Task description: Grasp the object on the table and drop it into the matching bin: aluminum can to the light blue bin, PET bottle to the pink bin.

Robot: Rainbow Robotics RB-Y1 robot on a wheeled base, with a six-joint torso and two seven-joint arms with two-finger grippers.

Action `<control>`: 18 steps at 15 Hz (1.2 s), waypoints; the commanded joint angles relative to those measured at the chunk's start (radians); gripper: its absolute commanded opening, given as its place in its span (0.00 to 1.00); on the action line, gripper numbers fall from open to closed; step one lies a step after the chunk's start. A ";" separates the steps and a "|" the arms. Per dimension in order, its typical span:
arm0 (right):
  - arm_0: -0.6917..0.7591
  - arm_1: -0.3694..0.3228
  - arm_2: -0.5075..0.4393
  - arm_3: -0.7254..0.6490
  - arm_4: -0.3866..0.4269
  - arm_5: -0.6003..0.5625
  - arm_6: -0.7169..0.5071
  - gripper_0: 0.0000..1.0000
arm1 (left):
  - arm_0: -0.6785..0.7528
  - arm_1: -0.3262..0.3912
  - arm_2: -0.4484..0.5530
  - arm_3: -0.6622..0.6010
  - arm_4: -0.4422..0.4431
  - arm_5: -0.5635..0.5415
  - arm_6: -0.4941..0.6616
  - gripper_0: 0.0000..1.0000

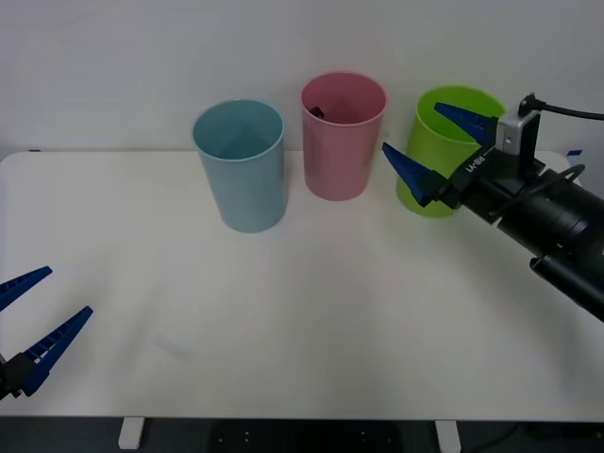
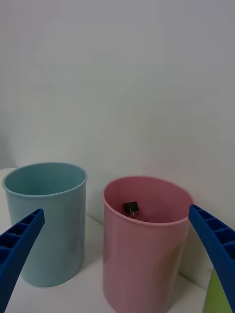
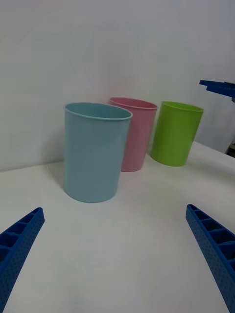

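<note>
The PET bottle (image 2: 130,207) lies inside the pink bin (image 2: 142,264); only its black cap shows, against the far inner wall, also visible in the front view as the dark cap (image 1: 317,113) in the pink bin (image 1: 340,156). My right gripper (image 1: 411,127) hangs open and holds nothing, just right of the pink bin and in front of the lime green bin (image 1: 425,203). The light blue bin (image 1: 241,170) stands left of the pink one. My left gripper (image 1: 68,291) is open, low over the table's (image 1: 283,311) front left corner.
The three bins stand in a row along the back of the white table, close to the wall. The light blue bin (image 3: 95,151) is nearest the left arm, with the pink bin (image 3: 137,137) and lime green bin (image 3: 176,132) behind it. Bare tabletop stretches across the front.
</note>
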 commanded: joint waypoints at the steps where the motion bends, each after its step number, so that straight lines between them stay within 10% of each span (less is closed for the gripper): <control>1: 0.076 0.000 -0.072 -0.006 0.001 -0.118 0.029 1.00 | 0.000 0.000 0.000 0.000 0.000 0.000 0.000 1.00; 18: 0.432 0.121 -0.417 -0.006 0.075 -0.595 0.164 1.00 | 0.000 0.000 0.000 0.000 0.000 0.000 0.000 1.00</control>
